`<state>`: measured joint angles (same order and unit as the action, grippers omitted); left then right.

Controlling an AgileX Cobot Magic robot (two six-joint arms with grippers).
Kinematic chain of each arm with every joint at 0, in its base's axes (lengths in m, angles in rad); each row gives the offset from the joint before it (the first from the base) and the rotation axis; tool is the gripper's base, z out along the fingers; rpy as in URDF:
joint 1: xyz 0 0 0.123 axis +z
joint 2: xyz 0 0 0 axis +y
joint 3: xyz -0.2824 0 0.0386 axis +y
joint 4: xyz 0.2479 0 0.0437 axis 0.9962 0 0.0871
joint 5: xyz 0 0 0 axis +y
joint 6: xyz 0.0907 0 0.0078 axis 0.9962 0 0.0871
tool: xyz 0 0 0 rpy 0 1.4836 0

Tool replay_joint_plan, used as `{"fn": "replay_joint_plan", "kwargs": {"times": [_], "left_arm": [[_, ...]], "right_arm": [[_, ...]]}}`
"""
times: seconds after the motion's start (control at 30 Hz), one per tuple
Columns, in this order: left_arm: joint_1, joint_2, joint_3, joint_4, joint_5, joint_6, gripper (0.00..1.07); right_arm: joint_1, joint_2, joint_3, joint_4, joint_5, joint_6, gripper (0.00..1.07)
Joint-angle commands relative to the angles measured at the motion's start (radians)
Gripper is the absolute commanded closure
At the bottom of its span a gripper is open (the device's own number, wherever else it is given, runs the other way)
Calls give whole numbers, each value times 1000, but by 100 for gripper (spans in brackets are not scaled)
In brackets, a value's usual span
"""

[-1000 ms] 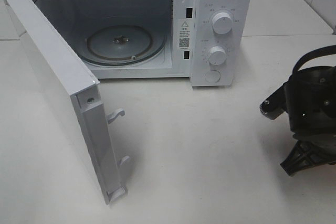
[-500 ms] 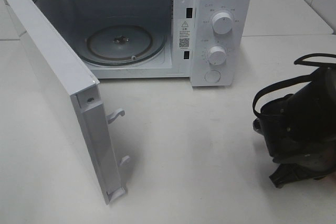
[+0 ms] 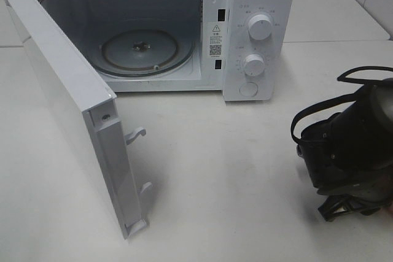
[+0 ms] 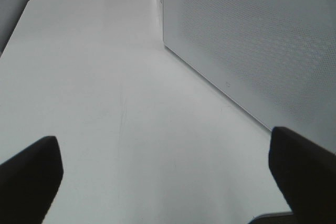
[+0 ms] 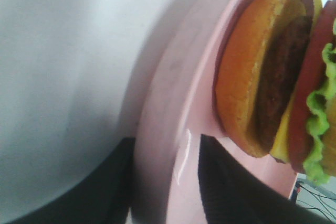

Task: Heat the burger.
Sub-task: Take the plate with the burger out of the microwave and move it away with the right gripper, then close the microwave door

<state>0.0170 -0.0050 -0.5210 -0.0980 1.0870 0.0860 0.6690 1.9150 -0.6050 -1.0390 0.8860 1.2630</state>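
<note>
Sitting on one pink plate [image 5: 173, 129], a single burger [image 5: 278, 77] fills the right wrist view, where the right gripper [image 5: 165, 182] has its two dark fingers [image 5: 231, 187] astride the plate's rim. One white microwave [image 3: 258, 35] stands with its door [image 3: 73, 108] swung wide, two knobs showing. The left gripper [image 4: 168, 182] hangs wide apart over the table [image 4: 105, 103].
</note>
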Motion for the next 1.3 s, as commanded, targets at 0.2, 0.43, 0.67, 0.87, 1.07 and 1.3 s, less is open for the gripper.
{"fn": "replay_joint_plan", "kwargs": {"times": [0.2,0.43,0.67,0.87,1.07,1.3], "left_arm": [[3,-7,1,-1,-13,-4,7],[3,-7,1,-1,-13,-4,7],[3,-7,1,-1,-13,-4,7],[3,-7,1,-1,-13,-4,7],[3,-7,1,-1,-13,-4,7],[3,-7,1,-1,-13,-4,7]], "right_arm": [[-2,-185,-3,102,37,-156,61],[-2,-392,-3,275,-79,-331,61],[-2,-559,-3,430,-129,-529,59],[-2,-745,-3,670,-132,-836,39],[-2,-869,-3,789,-99,-974,23],[-2,-968,-3,837,8,-1032,26]]}}
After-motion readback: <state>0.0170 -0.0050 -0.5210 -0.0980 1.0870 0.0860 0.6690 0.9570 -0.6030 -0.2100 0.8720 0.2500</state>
